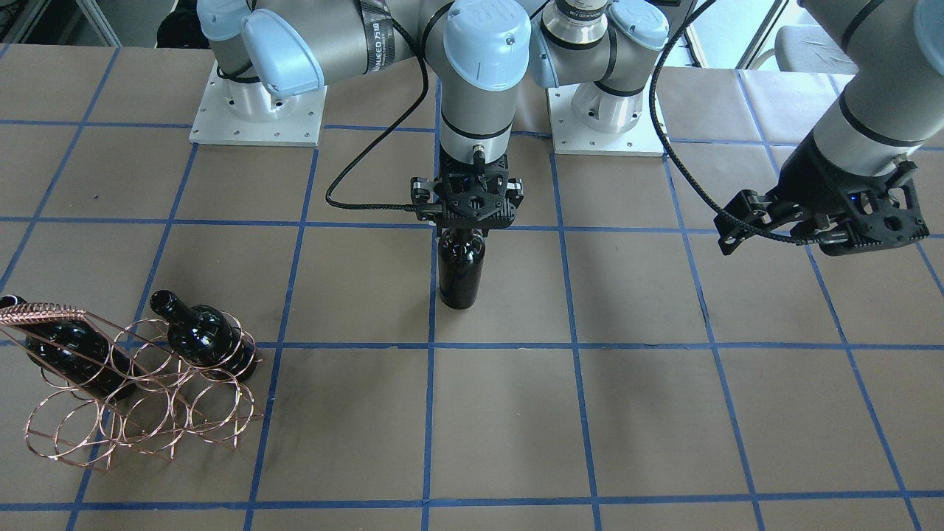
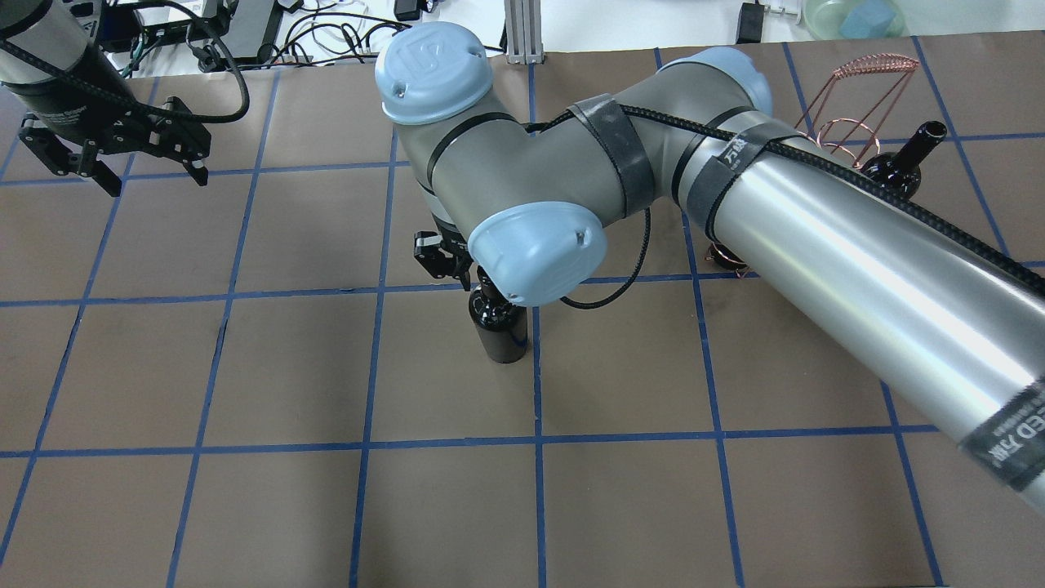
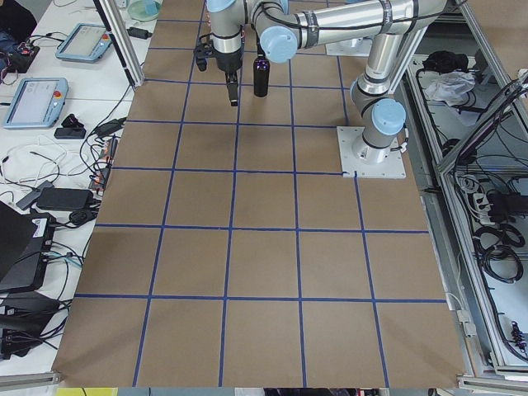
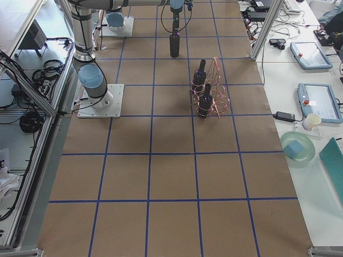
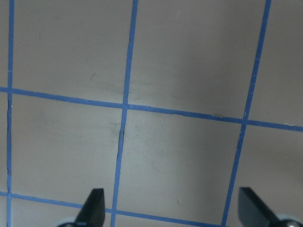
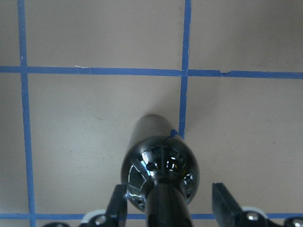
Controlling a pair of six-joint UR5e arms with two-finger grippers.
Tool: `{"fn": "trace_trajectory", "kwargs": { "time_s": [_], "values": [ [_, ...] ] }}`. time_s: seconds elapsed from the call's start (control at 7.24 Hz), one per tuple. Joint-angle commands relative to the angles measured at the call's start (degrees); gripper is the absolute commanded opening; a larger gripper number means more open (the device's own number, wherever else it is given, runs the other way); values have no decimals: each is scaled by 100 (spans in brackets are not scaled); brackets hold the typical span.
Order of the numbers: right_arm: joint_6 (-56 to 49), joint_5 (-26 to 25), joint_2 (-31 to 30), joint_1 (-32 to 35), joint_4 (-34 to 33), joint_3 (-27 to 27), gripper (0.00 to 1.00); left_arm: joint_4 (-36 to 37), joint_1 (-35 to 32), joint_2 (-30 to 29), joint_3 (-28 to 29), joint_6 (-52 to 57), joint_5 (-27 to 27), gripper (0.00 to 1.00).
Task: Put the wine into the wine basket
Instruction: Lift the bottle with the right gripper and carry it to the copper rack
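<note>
**Tabletop** [image 1: 627, 413]: brown paper surface ruled into squares by blue tape. It carries every item below.

**Wine basket** [image 1: 140, 402]: copper wire rack of linked rings with a twisted handle. It stands well apart from the wine, off to the robot's right of it. Two dark bottles [image 1: 203, 335] [image 1: 70, 354] already lie in its rings, and other rings look free.

**Wine** [image 1: 461, 269]: glossy near-black glass bottle without a label, standing upright on the tabletop beside a tape line.
- Handling, as judged: rigid, fairly heavy for its size, smooth enough to slip, and breakable if dropped or knocked against the wire.
- Best hold: the short neck just under the thick rim, where the lip would catch a sliding grip. The broad shoulder and body look too wide and slick for it.

**Right tool** [image 1: 467, 221]: directly above the wine, pointing down.
- The fingers [image 6: 118, 203] straddle the neck, one on each side.
- The jaws are parted wider than the neck, with a clear gap on at least one side, so nothing is gripped.

**Left tool** [image 2: 153, 173]: well apart from the wine, on the robot's left of it, above bare tabletop. The jaws are spread wide and hold nothing.
</note>
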Motion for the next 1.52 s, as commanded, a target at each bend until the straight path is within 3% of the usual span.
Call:
{"fn": "trace_trajectory", "kwargs": {
  "time_s": [0.0,0.41,0.83,1.38],
  "values": [
    [-2,10,-51,-45,12,9,67,21,-12,44,-3,-9,-29,100],
    [-2,185,-51,-45,12,97,59,56,-108,202,-99,-97,-90,100],
    [6,335,-60,-45,12,89,33,39,-108,290,-144,-44,-81,100],
    [-177,344,-138,-114,3,54,11,56,-56,167,-187,17,-46,100]
  ]
}}
